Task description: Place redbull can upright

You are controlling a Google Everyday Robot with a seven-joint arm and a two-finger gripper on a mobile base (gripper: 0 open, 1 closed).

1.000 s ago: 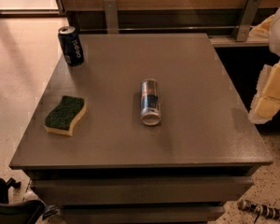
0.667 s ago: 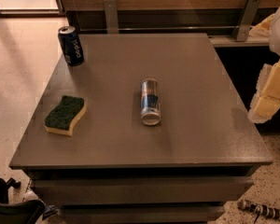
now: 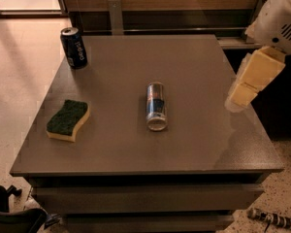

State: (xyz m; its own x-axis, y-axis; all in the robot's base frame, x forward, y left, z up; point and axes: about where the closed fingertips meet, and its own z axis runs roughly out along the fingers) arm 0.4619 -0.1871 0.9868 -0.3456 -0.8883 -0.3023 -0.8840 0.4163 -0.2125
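The redbull can (image 3: 156, 106) lies on its side near the middle of the grey table (image 3: 194, 144), lengthwise front to back, with its shiny silver top toward the front edge. My gripper (image 3: 252, 79), a cream-coloured block at the end of the white arm, hangs above the table's right edge. It is well to the right of the can, a little farther back, and not touching it. It holds nothing that I can see.
A dark blue Pepsi can (image 3: 73, 47) stands upright at the table's back left corner. A green and yellow sponge (image 3: 68, 120) lies near the left edge. A wooden wall and a metal rail run behind the table.
My arm and gripper have moved left, in over the table's right edge. The redbull can, Pepsi can and sponge have not moved.
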